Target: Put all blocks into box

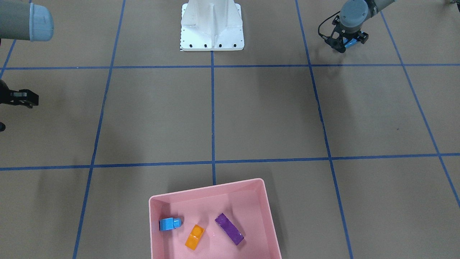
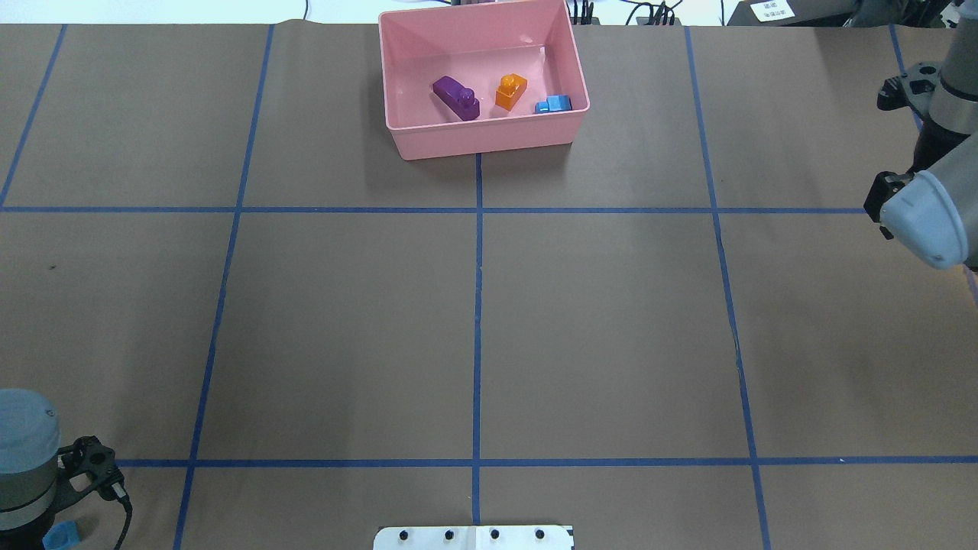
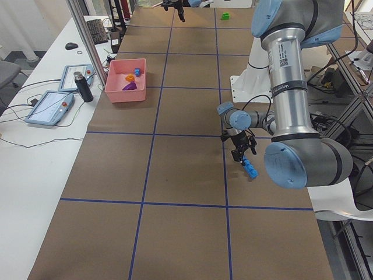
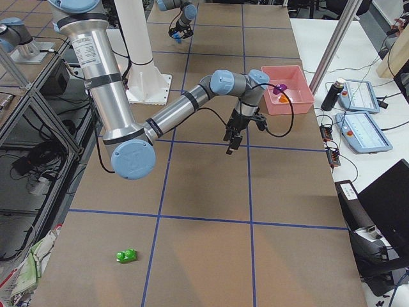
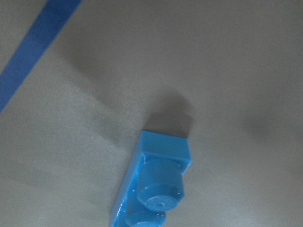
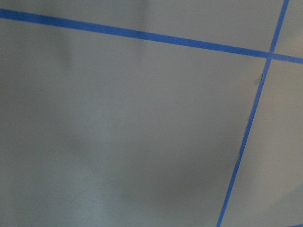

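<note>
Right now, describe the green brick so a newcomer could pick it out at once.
Go to the end of the table on the robot's right, well away from the pink box. There the green brick lies alone, nearer the robot's side; it is the only green one, with no other brick close.

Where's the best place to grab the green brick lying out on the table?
I'd pinch the green brick across its narrow width, on the long side walls, coming straight down from above: it lies low and alone on the table, nothing crowds it.
</note>
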Robot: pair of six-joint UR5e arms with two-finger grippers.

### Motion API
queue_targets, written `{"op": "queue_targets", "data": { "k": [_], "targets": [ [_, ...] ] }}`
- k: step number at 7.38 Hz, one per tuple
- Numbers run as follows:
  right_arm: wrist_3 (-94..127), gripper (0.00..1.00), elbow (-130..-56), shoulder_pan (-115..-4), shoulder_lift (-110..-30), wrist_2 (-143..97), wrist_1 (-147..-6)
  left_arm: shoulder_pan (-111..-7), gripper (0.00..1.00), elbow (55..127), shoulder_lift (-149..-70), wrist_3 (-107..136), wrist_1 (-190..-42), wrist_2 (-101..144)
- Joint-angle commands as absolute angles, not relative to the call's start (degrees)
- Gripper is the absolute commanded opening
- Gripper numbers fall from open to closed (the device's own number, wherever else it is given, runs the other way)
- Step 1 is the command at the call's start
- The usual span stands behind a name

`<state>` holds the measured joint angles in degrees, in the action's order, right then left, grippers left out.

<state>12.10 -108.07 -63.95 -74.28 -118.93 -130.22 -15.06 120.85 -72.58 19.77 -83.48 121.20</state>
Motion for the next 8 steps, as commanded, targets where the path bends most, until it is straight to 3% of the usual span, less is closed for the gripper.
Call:
{"op": "queue_targets", "data": {
  "k": [1,5,6,8],
  "targets": [
    [6.95,1.0,-108.72,-66.43,-78.65,-118.92,-130.08,-14.5,0.99,119.89,-73.3,19.86,-83.5,121.11],
    [2.91,1.0,-108.98,-68.03,-83.13,-118.92,-130.08,-14.5,0.96,118.3,-73.91,19.95,-83.5,120.23],
    [0.99,1.0,-108.98,-68.55,-84.45,-118.92,-130.08,-14.5,0.76,118.3,-74.0,20.04,-83.5,120.15],
    [-2.8,1.0,-108.9,-70.48,-86.74,-118.92,-130.08,-14.5,0.2,118.3,-74.0,20.04,-83.5,119.45]
  ]
}}
